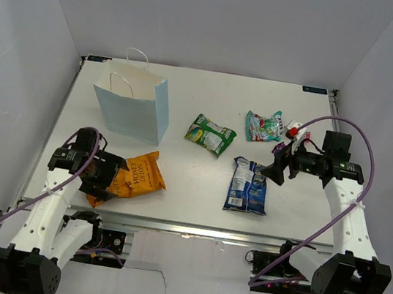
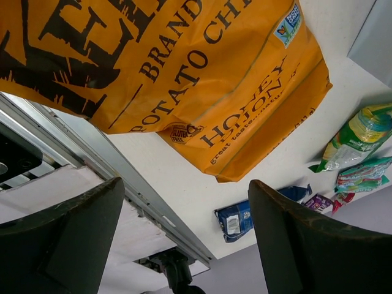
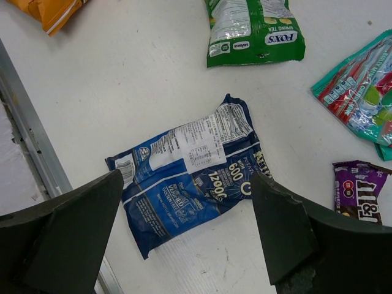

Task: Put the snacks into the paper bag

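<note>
The light blue paper bag (image 1: 132, 104) stands upright at the back left. The orange chip bag (image 1: 139, 175) lies in front of it and fills the top of the left wrist view (image 2: 184, 61). My left gripper (image 1: 105, 180) is open and empty at the bag's left end. The blue-white bag (image 1: 248, 186) lies flat under my right gripper (image 1: 276, 172), which is open and empty above it (image 3: 190, 177). The green bag (image 1: 211, 134), teal-red candy bag (image 1: 264, 126) and small purple candy pack (image 3: 361, 193) lie on the table behind it.
The table's metal front rail (image 2: 122, 177) runs close under the left gripper. White walls enclose the table on three sides. The right arm's cable (image 1: 335, 212) loops over the table's right side.
</note>
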Robot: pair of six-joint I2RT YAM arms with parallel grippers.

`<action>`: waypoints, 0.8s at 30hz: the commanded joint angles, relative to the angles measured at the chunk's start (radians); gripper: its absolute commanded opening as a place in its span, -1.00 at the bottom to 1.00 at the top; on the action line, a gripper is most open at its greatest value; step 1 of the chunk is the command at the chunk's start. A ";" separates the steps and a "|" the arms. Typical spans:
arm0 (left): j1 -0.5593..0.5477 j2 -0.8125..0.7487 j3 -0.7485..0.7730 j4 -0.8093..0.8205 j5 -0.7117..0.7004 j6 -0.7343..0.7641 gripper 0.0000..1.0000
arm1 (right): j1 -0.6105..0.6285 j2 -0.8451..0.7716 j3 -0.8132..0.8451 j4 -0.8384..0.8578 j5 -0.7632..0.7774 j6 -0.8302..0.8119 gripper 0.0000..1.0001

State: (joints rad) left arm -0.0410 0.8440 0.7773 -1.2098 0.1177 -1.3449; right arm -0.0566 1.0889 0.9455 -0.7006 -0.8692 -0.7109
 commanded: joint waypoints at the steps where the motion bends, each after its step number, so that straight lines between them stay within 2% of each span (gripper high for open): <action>1: 0.003 0.004 -0.013 0.013 0.024 -0.140 0.84 | -0.002 0.026 0.002 0.041 -0.045 0.002 0.80; 13: 0.001 0.078 -0.145 0.096 -0.038 -0.120 0.79 | -0.002 0.097 0.015 0.044 -0.050 -0.015 0.80; 19: 0.001 0.099 -0.217 0.277 -0.096 -0.062 0.79 | 0.000 0.124 0.033 0.046 -0.059 -0.007 0.81; 22: 0.001 0.118 -0.265 0.361 -0.098 -0.028 0.74 | 0.000 0.129 0.030 0.046 -0.059 -0.012 0.80; 24: 0.001 0.099 -0.292 0.421 -0.089 0.007 0.55 | -0.002 0.128 0.027 0.047 -0.057 -0.013 0.80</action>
State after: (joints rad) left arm -0.0410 0.9588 0.5117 -0.9138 0.0528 -1.3544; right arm -0.0570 1.2194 0.9459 -0.6777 -0.8936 -0.7113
